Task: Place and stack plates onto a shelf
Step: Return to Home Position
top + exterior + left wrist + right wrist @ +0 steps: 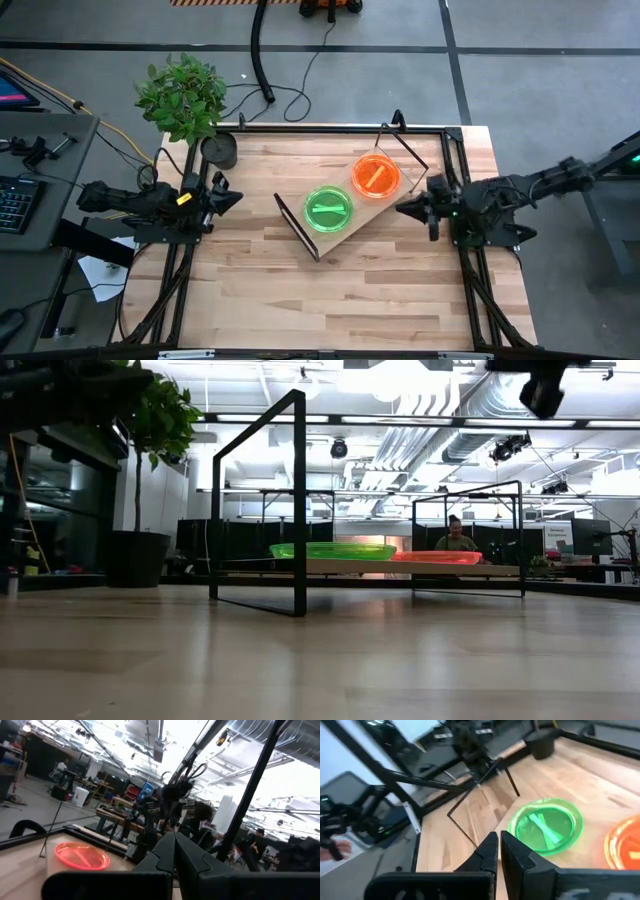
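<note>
Shelf [360,210] askew near the middle of the counter [300,300], a light board between two black wire end frames, much the biggest of the task's things. Off at the far left corner, a leafy plant [182,95] and a small dark pot [220,150], neither part of the job. Carries every plate in view, in two piles: green stack [328,209] on the end toward the left arm, orange stack [376,176] on the end toward the right arm, side by side on the board, close yet apart. Seen level across the counter, lie flat on the board, the green pile looking a little thicker than the orange; number in each pile not readable. No loose plate anywhere on the bare wood, none in either gripper. Judged from that: placing and stacking likely finished, nothing left but to bring both arms to rest away from the shelf. Left gripper [235,197] at the counter's left edge, well apart from the shelf and pointing toward it, fingers clenched together on nothing, per its own wrist view. Right gripper [405,209] at the right side, near the shelf's orange end but clear of it, fingers likewise pressed together with only a hairline between them, empty, touching neither board nor plate.
</note>
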